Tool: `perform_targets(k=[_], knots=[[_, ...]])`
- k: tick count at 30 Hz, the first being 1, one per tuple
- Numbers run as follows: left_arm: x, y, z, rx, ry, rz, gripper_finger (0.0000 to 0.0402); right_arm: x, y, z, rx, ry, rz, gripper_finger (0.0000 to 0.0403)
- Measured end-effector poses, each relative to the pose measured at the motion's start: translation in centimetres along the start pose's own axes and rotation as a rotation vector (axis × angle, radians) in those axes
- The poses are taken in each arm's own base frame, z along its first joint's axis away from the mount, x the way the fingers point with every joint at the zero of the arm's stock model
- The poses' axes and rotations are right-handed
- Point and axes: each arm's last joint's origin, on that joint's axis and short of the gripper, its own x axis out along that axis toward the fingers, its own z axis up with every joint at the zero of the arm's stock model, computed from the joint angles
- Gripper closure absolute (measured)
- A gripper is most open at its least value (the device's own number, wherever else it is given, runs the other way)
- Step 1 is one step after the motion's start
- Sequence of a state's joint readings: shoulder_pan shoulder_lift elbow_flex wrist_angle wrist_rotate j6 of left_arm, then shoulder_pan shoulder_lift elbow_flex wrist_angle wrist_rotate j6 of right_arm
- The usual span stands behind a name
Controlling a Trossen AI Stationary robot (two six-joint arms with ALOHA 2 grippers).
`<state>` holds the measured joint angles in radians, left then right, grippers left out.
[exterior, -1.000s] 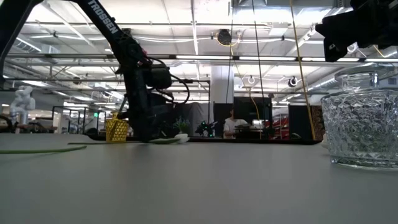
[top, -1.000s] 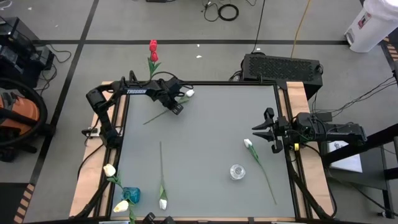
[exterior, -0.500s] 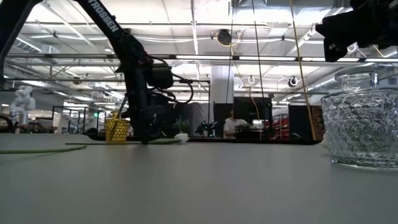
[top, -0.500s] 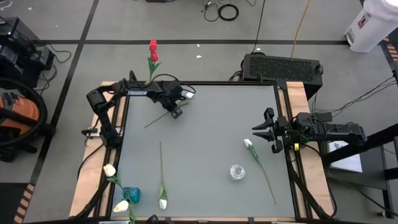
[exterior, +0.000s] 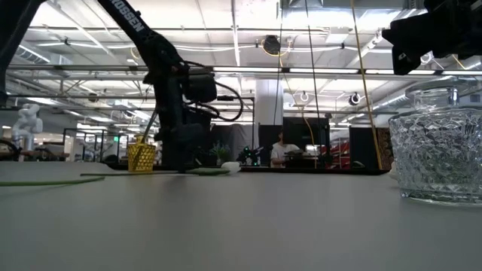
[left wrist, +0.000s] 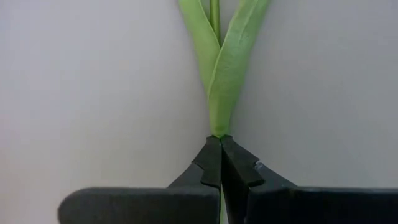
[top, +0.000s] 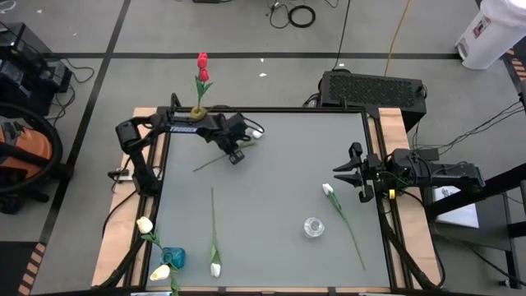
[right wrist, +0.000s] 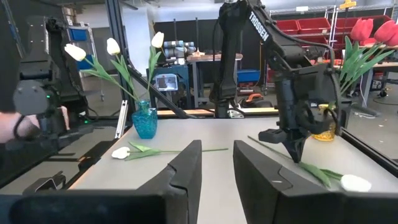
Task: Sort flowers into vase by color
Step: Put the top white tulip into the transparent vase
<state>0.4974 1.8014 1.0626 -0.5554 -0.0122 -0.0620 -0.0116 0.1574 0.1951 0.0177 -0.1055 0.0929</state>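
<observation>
A white tulip (top: 256, 130) lies at the table's far left, its green stem (top: 209, 163) slanting toward the near left. My left gripper (top: 236, 156) stands over the stem's middle, shut on it. Two red tulips (top: 202, 66) stand in a yellow vase (top: 198, 111) at the far left corner. Cream tulips (top: 145, 224) stand in a blue vase (top: 173, 257) at the near left. A clear glass vase (top: 313, 226) stands right of centre. My right gripper (top: 349, 171) waits open at the right edge. My left gripper pinches the white tulip's stem (left wrist: 219, 132) between its two fingertips, just where the two green leaves (left wrist: 225, 62) branch off. The fingers come from above, pointing steeply down, across the stem. The flower head (exterior: 230, 168) and the stem lie low on the table.
Two more white tulips lie on the table: one (top: 215, 269) at the near edge with its stem pointing to the far side, one (top: 328, 189) by my right gripper with its stem running to the near right. A black box (top: 374, 89) sits behind the far edge.
My left gripper has gone a little toward the table's near edge, rolling slightly. The white tulip has slid along the table with it, head and stem end both shifted the same way.
</observation>
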Motion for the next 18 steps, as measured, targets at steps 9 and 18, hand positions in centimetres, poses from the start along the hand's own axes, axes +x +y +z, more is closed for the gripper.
perform_targets(k=[9, 18], knots=[[-2.7, -3.0, 0.0, 0.085, -0.088, -0.015, 0.0401, 0.0, 0.0, 0.0, 0.0, 0.001, 0.0, 0.0319], [-7.0, -5.9, 0.0, 0.178, -0.282, -0.073, 0.0401, 0.0, 0.0, 0.0, 0.0, 0.0, -0.001, 0.0319]])
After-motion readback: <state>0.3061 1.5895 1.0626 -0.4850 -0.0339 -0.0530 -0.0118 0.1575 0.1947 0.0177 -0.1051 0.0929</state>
